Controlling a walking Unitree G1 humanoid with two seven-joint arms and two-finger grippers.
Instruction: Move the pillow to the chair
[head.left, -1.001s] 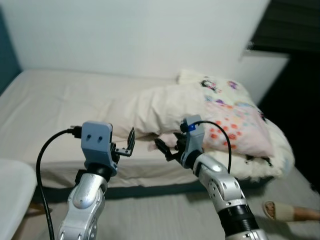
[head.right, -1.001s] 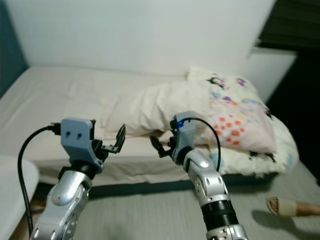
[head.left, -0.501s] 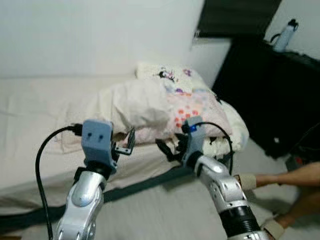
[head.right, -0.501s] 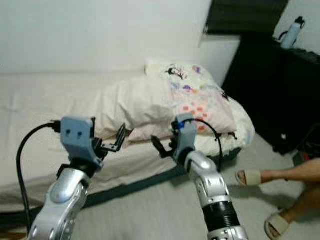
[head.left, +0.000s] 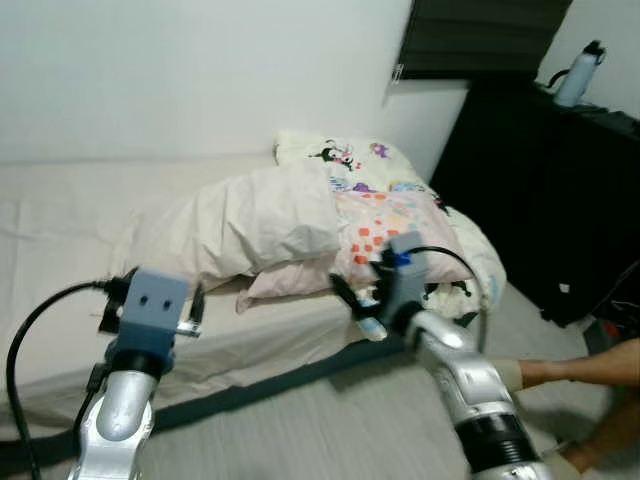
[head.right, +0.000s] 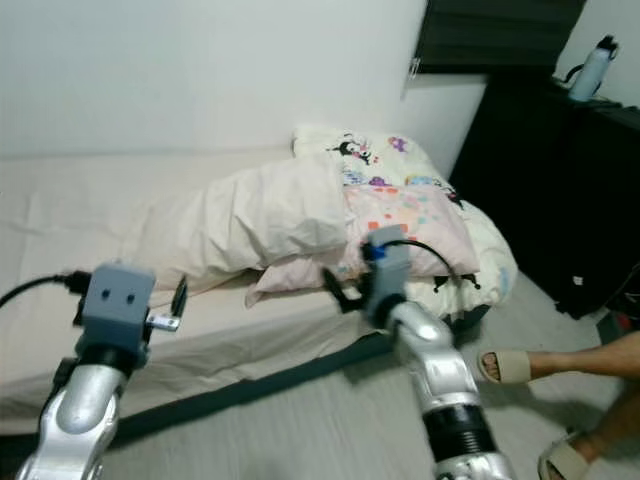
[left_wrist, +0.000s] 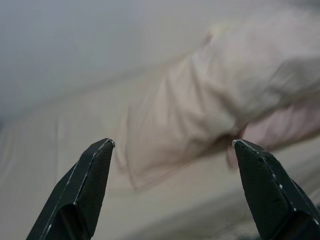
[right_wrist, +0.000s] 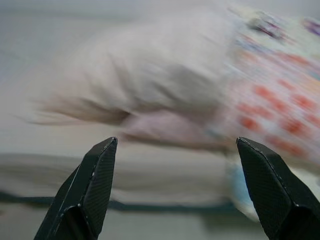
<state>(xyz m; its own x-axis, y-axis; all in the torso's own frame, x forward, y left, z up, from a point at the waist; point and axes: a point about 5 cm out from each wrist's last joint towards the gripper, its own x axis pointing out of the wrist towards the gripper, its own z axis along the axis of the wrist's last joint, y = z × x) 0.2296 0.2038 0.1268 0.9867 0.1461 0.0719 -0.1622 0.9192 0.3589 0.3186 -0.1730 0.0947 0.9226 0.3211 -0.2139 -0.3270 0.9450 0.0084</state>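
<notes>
Both left gripper (left_wrist: 172, 192) and right gripper (right_wrist: 175, 192) gape wide, empty, short of pillow (head.left: 240, 220).

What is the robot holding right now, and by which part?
Nothing. Both the left gripper and right gripper have open jaws, short of the cream pillow on the bed.

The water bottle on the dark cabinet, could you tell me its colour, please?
The water bottle is pale blue with a dark cap, clearest in the left eye view.
</notes>
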